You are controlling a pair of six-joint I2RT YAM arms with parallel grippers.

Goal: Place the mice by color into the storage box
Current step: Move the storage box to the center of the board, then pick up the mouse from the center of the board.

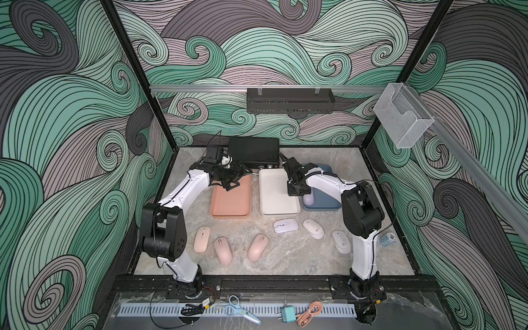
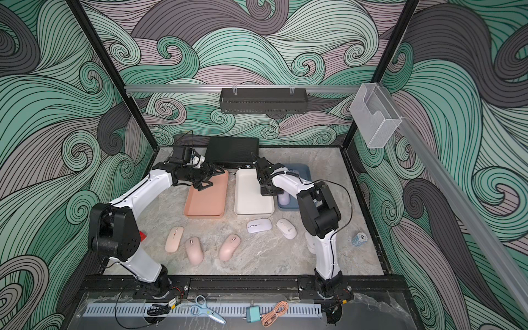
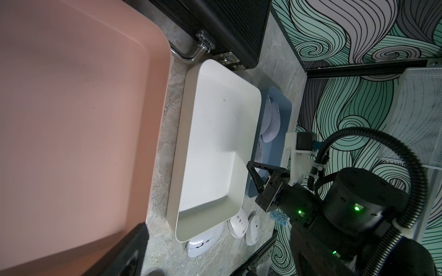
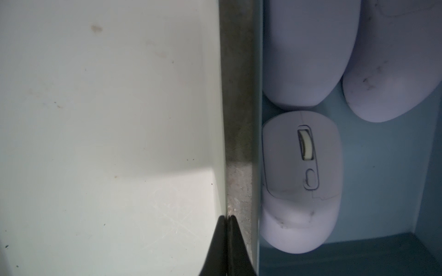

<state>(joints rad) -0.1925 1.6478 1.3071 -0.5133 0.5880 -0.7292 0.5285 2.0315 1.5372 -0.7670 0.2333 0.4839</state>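
Salmon-pink (image 1: pixel 231 203), white (image 1: pixel 278 200) and blue (image 1: pixel 328 201) trays, the storage box, stand side by side. Three purple mice (image 4: pixel 301 186) (image 4: pixel 308 52) (image 4: pixel 394 71) lie in the blue tray. Three pink mice (image 1: pixel 202 239) (image 1: pixel 223 251) (image 1: pixel 257 247) and three whitish mice (image 1: pixel 286 225) (image 1: pixel 313 228) (image 1: pixel 341 241) lie on the table in front of the trays. My left gripper (image 1: pixel 241 179) hangs open and empty over the pink tray's far end. My right gripper (image 4: pixel 227 217) is shut on the white tray's right rim, beside the blue tray.
A black case (image 1: pixel 253 151) sits behind the trays. A small blue-white object (image 1: pixel 388 239) lies near the right arm's base. Scissors (image 1: pixel 241 310), a charger (image 1: pixel 288 314) and a cable lie on the front ledge. A black shelf (image 1: pixel 290 100) and a clear bin (image 1: pixel 400 114) hang on the walls.
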